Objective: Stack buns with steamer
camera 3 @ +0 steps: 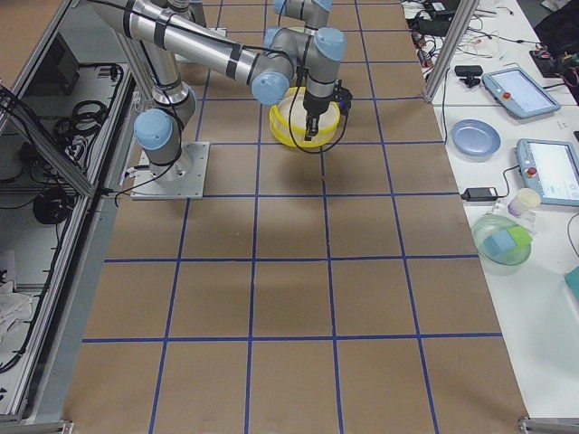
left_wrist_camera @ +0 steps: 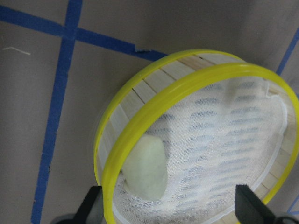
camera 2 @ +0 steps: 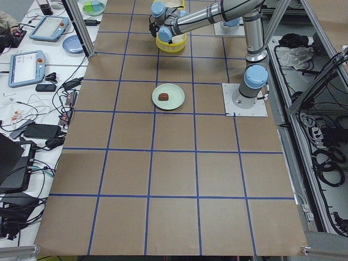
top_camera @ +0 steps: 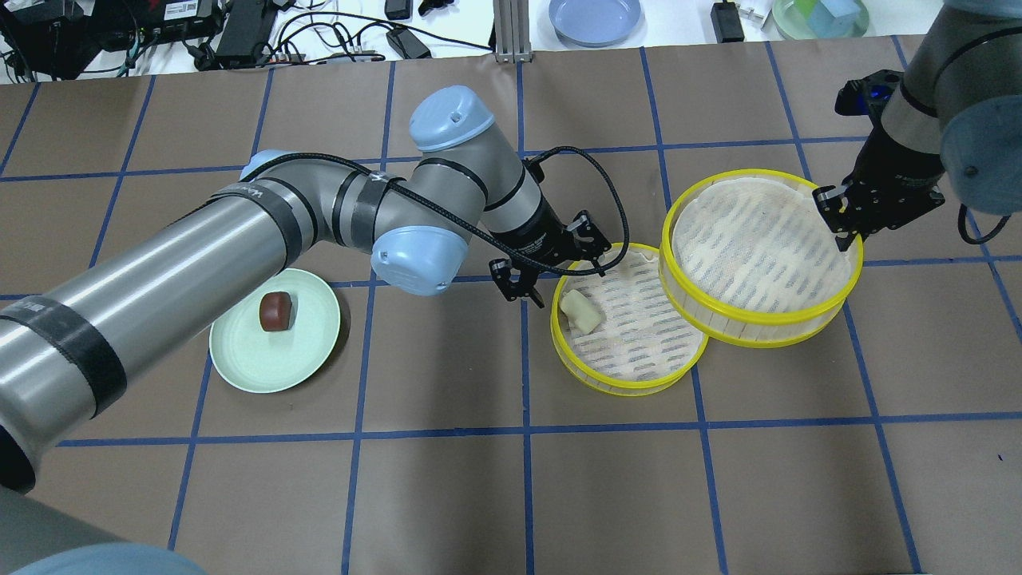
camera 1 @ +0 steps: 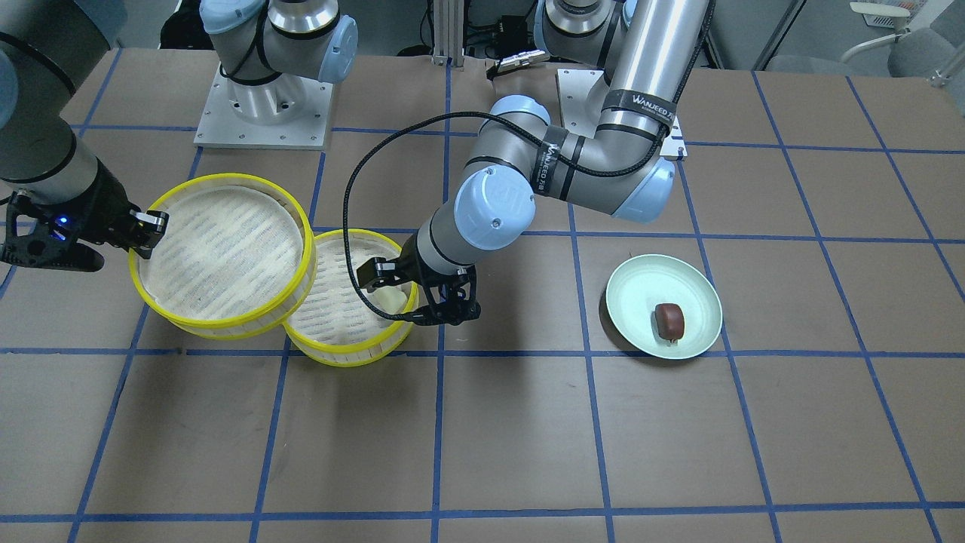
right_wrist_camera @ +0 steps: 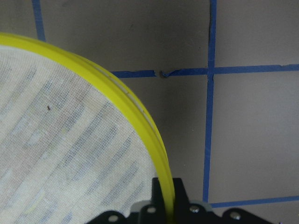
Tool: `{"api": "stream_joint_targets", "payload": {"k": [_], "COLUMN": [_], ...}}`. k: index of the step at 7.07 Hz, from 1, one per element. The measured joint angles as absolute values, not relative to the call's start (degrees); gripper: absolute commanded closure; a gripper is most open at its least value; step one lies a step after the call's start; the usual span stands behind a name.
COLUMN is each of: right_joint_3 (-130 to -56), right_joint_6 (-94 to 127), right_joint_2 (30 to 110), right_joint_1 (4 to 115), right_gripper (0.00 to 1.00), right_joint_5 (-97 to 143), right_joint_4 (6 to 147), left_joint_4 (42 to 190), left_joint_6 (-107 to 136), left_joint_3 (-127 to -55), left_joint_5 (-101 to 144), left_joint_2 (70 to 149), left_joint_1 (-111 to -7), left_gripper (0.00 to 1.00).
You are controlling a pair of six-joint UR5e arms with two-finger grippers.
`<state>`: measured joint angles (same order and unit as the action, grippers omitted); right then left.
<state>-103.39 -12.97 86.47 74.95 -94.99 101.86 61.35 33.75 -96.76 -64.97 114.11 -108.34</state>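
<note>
The left arm [top_camera: 239, 231] stretches in from the overhead view's left, wrist bent down; its left gripper [top_camera: 553, 270] at centre, jaws spread wide. At upper right the right gripper [top_camera: 840, 226] clamps a steamer tray [top_camera: 758, 239] by its rim

The cream bun [top_camera: 580, 312] lies inside the lower yellow-rimmed steamer tray [top_camera: 624, 382], near its wall. The reddish-brown bun [top_camera: 276, 311] sits on the mint-green plate [top_camera: 247, 359]. The second steamer tray [top_camera: 758, 331] is held tilted in the air above the first's rim.

White lettering "WANJEED" stands on two black straps [camera 1: 639, 101] around the left arm [camera 1: 648, 53]; nothing else is legible.
</note>
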Motion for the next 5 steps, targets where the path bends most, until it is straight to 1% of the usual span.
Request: {"api": "stream_joint_targets", "payload": {"k": [3,5], "right_joint_3": [-104.44,-108.0], "right_joint_6": [-10.95,-10.58], "right_joint_2": [86.24,86.82], "right_joint_1": [76.51,79.77], "right_gripper": [1.0,1.0], "right_joint_5": [-94.21,-90.93], "right_joint_4": [102.7,109.16], "left_joint_4": [70.33,74.57], "left_joint_6": [16.12,1.24], "left_joint_3": [-95.19,-95.52], "left_joint_5": [-80.6,-91.1], "left_joint_2": [109.39,107.46], "left_joint_1": [-97.45,-89.91], "left_gripper": [0.0,0.0]}}
